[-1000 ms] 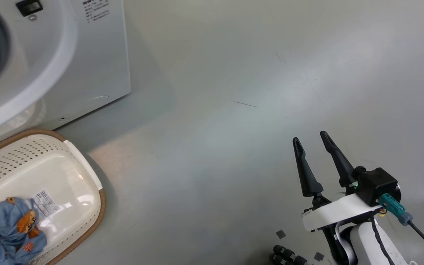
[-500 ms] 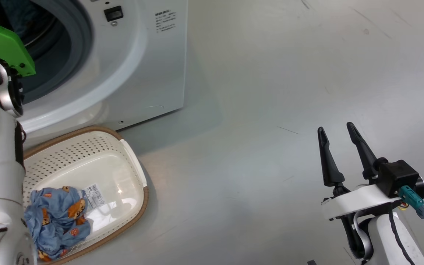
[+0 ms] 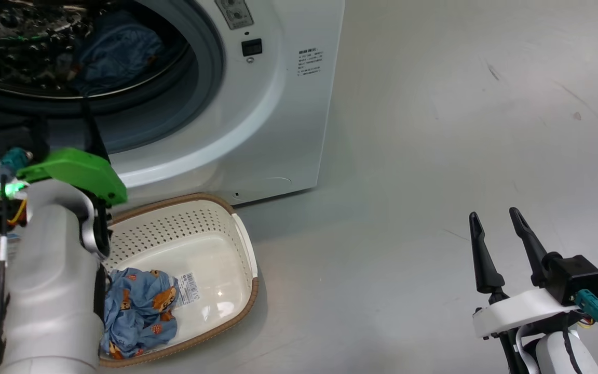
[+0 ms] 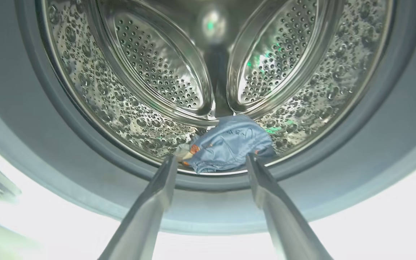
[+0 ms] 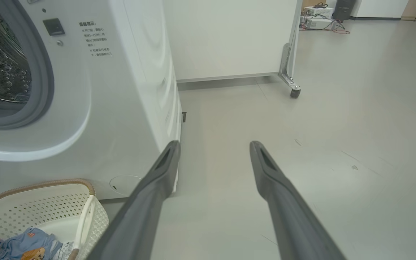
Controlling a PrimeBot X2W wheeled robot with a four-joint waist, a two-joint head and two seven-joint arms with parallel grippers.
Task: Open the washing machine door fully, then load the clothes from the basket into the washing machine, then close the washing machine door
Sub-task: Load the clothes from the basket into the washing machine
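Blue bear-printed clothes (image 3: 138, 311) bunched in the cream perforated plastic basket (image 3: 174, 228), just before the big white front-loading washing machine (image 3: 288, 104). Another blue garment (image 4: 229, 144) low in its shiny steel drum (image 4: 150, 65), left gripper (image 4: 211, 159) at the mouth, fingers spread, empty. Right gripper (image 3: 493, 214) over grey floor (image 3: 408, 182), well apart, likewise spread and empty.

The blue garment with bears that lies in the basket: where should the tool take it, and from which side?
Probably pinch a raised fold on top of the blue garment, coming down from above. It lies bunched at one end of the basket, whose walls block a sideways approach.
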